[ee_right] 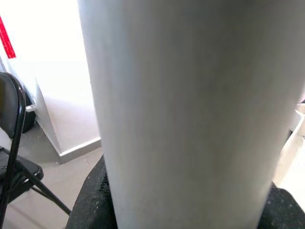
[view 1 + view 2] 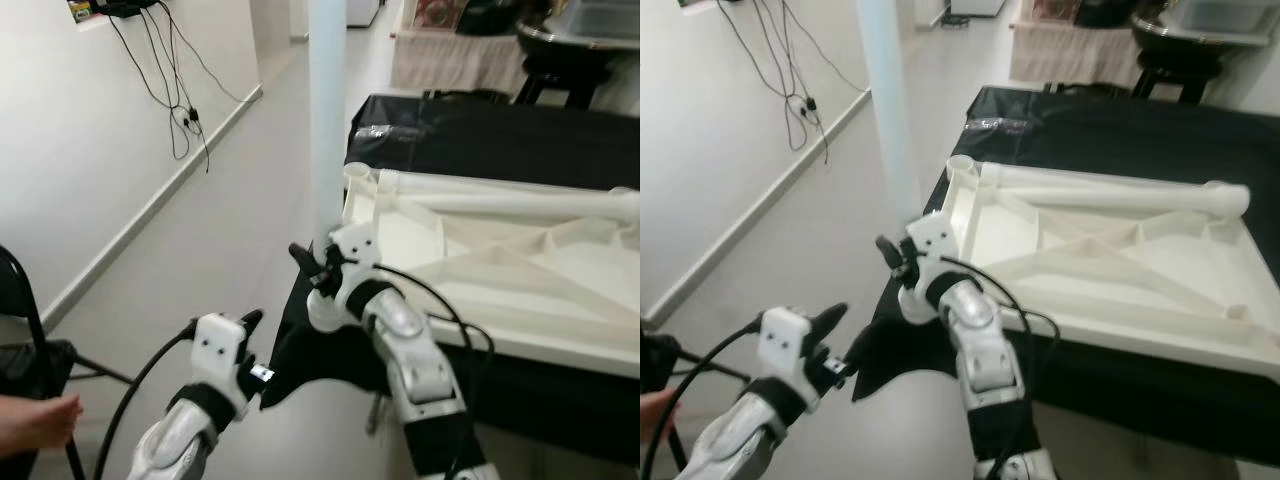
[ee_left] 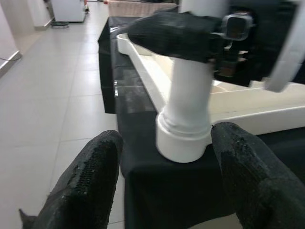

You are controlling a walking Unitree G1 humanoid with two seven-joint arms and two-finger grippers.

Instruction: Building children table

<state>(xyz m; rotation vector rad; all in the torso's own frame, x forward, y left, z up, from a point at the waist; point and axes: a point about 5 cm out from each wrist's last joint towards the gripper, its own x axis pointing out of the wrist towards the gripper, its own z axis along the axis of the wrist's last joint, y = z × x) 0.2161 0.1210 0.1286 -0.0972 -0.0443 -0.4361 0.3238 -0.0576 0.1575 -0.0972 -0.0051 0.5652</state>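
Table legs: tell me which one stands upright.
The leg clamped by the right gripper stands upright at the tabletop's near corner; the other leg lies flat across it.

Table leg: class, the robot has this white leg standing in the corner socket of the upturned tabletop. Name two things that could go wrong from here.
1. The right hand grips the table leg low down, so the tall part above could tip sideways if it lets go before the leg is seated.
2. The corner socket sits at the edge of the black-draped table; a hard push might slide the tabletop off. The left hand is open, holding nothing.
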